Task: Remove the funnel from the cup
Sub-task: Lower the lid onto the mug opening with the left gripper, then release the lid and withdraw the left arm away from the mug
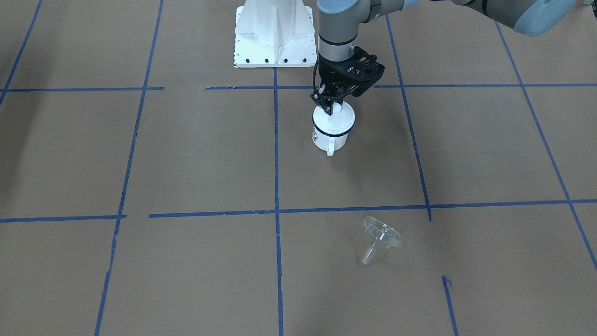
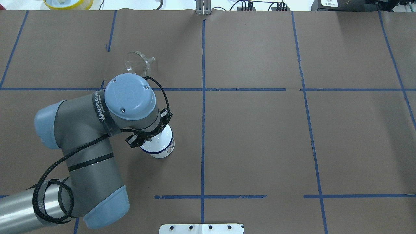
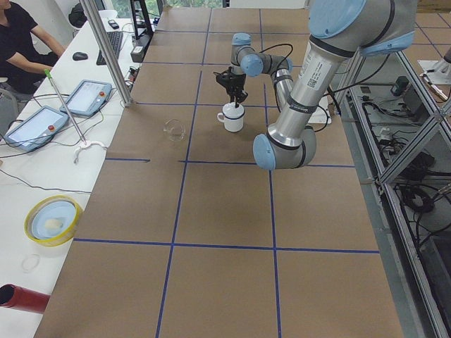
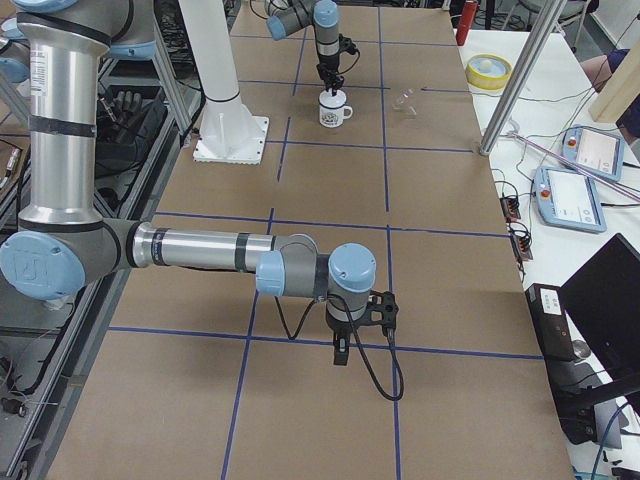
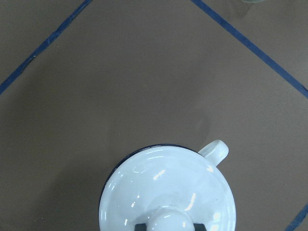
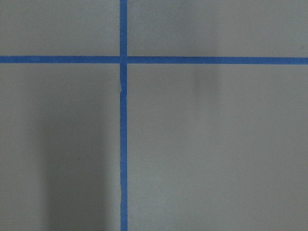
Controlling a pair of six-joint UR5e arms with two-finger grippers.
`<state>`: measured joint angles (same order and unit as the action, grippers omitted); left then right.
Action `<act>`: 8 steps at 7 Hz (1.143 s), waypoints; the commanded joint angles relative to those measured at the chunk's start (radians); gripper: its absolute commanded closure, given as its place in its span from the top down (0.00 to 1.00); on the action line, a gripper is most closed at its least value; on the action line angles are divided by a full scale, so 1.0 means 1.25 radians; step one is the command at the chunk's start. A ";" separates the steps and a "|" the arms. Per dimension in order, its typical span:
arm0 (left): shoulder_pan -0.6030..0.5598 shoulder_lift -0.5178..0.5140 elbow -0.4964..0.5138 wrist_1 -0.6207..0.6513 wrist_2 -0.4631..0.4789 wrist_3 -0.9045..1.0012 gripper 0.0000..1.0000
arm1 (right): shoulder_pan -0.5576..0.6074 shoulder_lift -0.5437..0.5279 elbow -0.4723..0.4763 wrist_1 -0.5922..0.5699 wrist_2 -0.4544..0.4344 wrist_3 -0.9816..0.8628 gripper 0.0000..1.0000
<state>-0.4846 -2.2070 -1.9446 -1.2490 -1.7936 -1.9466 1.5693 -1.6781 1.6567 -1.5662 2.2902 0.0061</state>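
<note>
The funnel (image 1: 382, 235) lies tipped near the far edge of the table (image 1: 186, 154), well apart from the cup (image 1: 332, 136). It looks light, hard and slippery, so pinch its rim. The left gripper (image 1: 330, 106) pinches the lid (image 5: 163, 183) by its knob. The right gripper (image 4: 340, 352) is open and holds nothing.

Overhead view: left arm (image 2: 130, 97) hides most of the left gripper (image 1: 329, 105) and the cup (image 2: 163, 147) top. Left wrist view: bottom edge cuts off the lid (image 5: 163, 187) and knob (image 5: 168, 220), so the grip on the knob is unclear. The right gripper (image 4: 341, 352) is open and empty. The cup's side mark is unreadable.
</note>
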 commanded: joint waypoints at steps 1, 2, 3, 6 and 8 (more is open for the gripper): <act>0.000 0.001 0.001 0.000 0.000 0.011 1.00 | 0.000 0.000 0.000 0.000 0.000 0.000 1.00; 0.000 0.001 -0.002 0.000 0.002 0.011 1.00 | 0.000 0.000 0.000 0.000 0.000 0.000 1.00; -0.003 0.002 -0.015 0.004 0.002 0.037 1.00 | 0.000 0.000 0.000 0.000 0.000 0.000 1.00; -0.150 0.074 -0.113 -0.001 -0.054 0.367 1.00 | 0.000 0.000 0.000 0.000 0.000 0.000 1.00; -0.362 0.158 -0.112 -0.002 -0.216 0.698 1.00 | 0.000 0.000 0.000 0.000 0.000 0.000 1.00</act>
<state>-0.7747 -2.0740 -2.0804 -1.2506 -1.9612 -1.3272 1.5693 -1.6782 1.6567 -1.5662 2.2902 0.0061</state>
